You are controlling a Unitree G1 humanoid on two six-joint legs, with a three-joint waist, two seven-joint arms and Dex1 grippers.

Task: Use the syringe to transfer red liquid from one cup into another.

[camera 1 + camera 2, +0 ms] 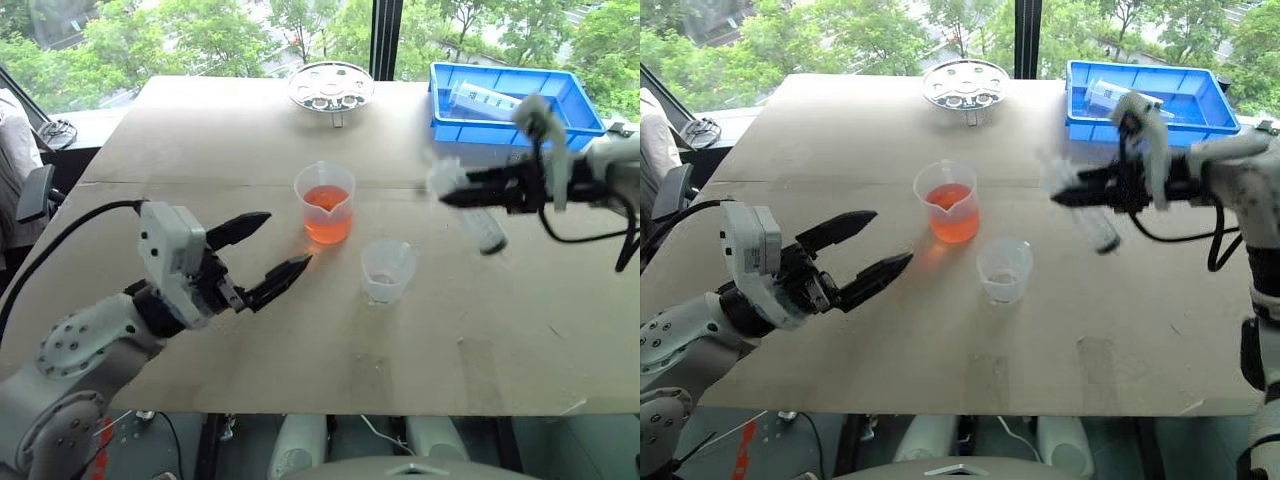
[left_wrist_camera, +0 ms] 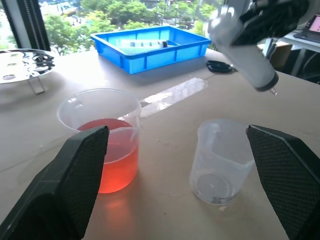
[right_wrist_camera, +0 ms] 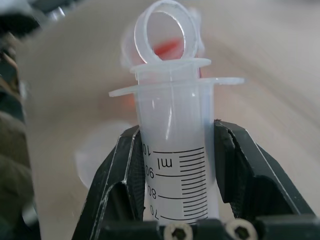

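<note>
Right wrist view: right fingers [image 3: 172,165] clamp the syringe [image 3: 175,150] barrel, raised beyond both cups; seemingly tilted, so its tip may miss the beaker [image 1: 325,203]. Left fingers [image 1: 275,255], spread, sit near the beaker and could knock it.

Syringe [image 1: 478,215]: large, clear plastic, printed graduations, white ring-topped plunger pushed fully in. It is off the table, tilted, with its tip pointing down above the surface right of both cups.

Taller beaker [image 1: 325,203]: clear, spouted, upright on the table, roughly half full of orange-red liquid [image 1: 327,216].

Shorter cup [image 1: 387,270]: clear, flared rim, upright, just beside the beaker on its near right. Appears empty.
</note>
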